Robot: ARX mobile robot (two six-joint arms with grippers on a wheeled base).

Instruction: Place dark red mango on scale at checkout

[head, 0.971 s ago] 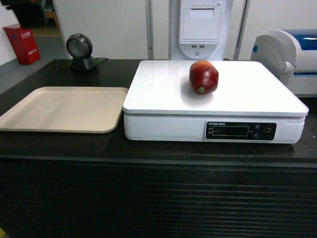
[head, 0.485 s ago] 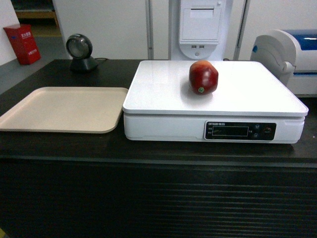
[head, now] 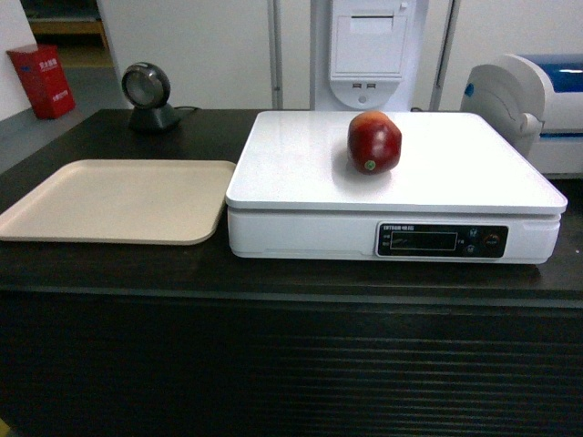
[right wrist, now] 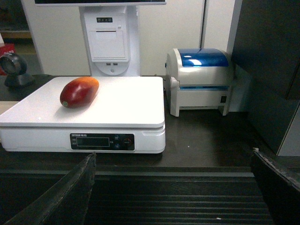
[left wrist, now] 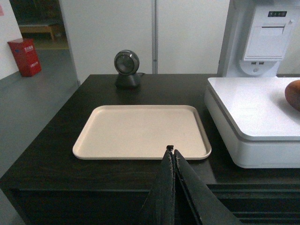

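On the scale [head: 301, 164] the mango [head: 373, 142] rests; my left gripper [left wrist: 171, 151] pinched closed, right gripper [right wrist: 173, 187] spread wide, I back off gently.

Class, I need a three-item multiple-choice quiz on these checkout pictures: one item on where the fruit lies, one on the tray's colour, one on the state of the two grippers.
1. Where is the dark red mango?
A. On the beige tray
B. On the scale's white platform
C. On the bare counter top

2. What colour is the tray left of the scale?
A. Beige
B. Blue
C. Black

3. How do the grippers stand?
A. Both shut on the mango
B. Left open, right shut
C. Left shut, right open, both holding nothing

Answers:
1 B: the mango lies on the platform, apart from any gripper.
2 A: the tray is plain beige and holds nothing.
3 C: in its wrist view the left gripper has its fingers pressed together, while the right gripper has its fingers spread wide at the frame's edges.
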